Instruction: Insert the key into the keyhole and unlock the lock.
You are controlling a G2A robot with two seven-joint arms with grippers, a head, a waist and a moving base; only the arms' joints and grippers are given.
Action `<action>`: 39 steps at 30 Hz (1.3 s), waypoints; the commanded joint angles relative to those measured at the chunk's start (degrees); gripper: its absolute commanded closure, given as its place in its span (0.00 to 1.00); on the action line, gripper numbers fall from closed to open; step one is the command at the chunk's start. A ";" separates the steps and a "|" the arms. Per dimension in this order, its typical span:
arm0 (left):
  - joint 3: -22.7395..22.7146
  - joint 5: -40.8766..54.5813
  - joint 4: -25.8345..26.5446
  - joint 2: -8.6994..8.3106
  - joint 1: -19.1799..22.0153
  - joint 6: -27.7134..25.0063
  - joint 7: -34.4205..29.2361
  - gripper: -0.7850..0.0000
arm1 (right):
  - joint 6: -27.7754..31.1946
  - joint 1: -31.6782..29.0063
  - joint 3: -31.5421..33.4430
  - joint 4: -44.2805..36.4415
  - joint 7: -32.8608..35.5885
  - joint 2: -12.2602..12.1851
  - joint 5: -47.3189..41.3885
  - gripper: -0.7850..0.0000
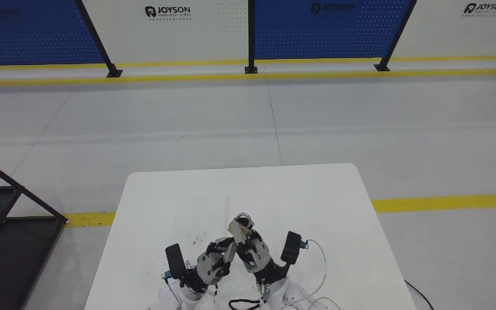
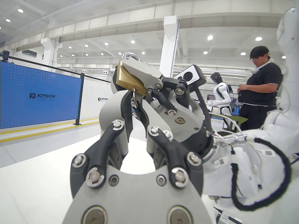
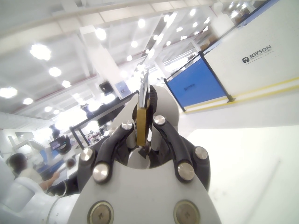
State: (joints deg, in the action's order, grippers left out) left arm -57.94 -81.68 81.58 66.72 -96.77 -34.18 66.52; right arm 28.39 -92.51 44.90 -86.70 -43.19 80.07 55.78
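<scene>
White table (image 1: 310,194) beneath; right gripper (image 3: 146,103) clamps lock (image 3: 141,127); left wrist view catches left gripper (image 2: 135,110) closing on key (image 2: 134,98).

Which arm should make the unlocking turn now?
Left. The left end effector is closing on the key at the underside of the brass padlock. The right end effector is clamped on the padlock body, shackle up, so it seems better used as the holder.
</scene>
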 commanded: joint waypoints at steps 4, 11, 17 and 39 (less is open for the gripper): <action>0.12 0.30 0.22 -0.07 -0.02 0.37 -0.39 0.87 | -0.40 0.17 -0.29 0.21 0.07 -0.08 0.09 1.00; 0.15 0.44 0.27 -0.18 0.02 1.13 -0.59 1.00 | -0.85 0.22 -0.54 0.15 0.28 -0.26 0.02 1.00; 0.29 0.74 0.00 -0.24 0.17 1.20 -0.39 1.00 | -1.04 0.06 -0.53 -0.04 0.56 -0.43 0.14 1.00; -0.18 -0.09 -0.78 -0.75 0.25 2.45 0.44 1.00 | -0.82 -1.53 0.27 -1.70 1.23 -1.54 -0.26 1.00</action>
State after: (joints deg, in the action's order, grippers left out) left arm -58.15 -81.68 80.84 65.97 -96.52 -31.98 66.87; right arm 27.66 -93.95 45.10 -88.37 -42.17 78.56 55.57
